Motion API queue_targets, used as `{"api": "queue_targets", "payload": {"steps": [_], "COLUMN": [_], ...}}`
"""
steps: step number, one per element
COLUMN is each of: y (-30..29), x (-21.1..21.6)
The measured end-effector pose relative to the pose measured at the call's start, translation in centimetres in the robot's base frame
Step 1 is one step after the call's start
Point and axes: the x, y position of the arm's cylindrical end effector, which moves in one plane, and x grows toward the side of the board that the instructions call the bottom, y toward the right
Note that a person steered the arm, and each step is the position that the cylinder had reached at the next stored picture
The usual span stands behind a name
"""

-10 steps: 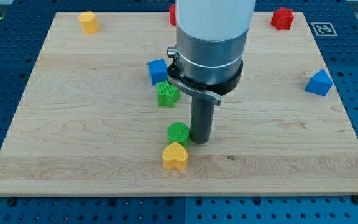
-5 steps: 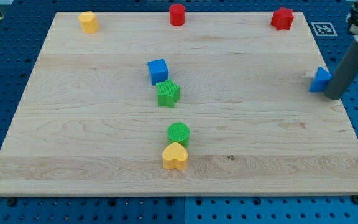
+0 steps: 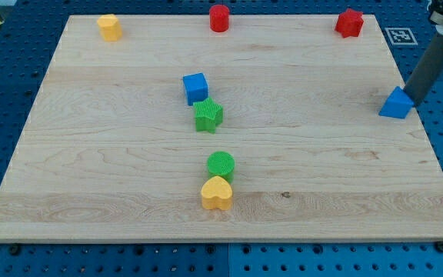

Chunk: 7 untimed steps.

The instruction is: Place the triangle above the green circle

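In the camera view, my tip [image 3: 414,101], a bare rod with nothing to open or close, rests at the board's [image 3: 91,177] right edge, touching the blue triangle [image 3: 395,103] on its right side. The green circle [image 3: 221,164] sits well apart near the middle, touching a yellow heart [image 3: 217,193] just below; a green star [image 3: 208,115] and blue cube [image 3: 195,88] lie farther up.

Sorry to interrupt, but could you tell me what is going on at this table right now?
My tip sits at the board's right edge, just to the right of the blue triangle, seemingly touching it. That triangle must end up above the green circle, which lies near the board's middle with a yellow heart right below it. A green star and blue cube stand above the circle.
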Motion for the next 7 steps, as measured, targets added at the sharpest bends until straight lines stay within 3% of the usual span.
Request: {"api": "queue_targets", "payload": {"steps": [1, 7], "y": [-1.0, -9.2], "x": [1.7, -0.9]}}
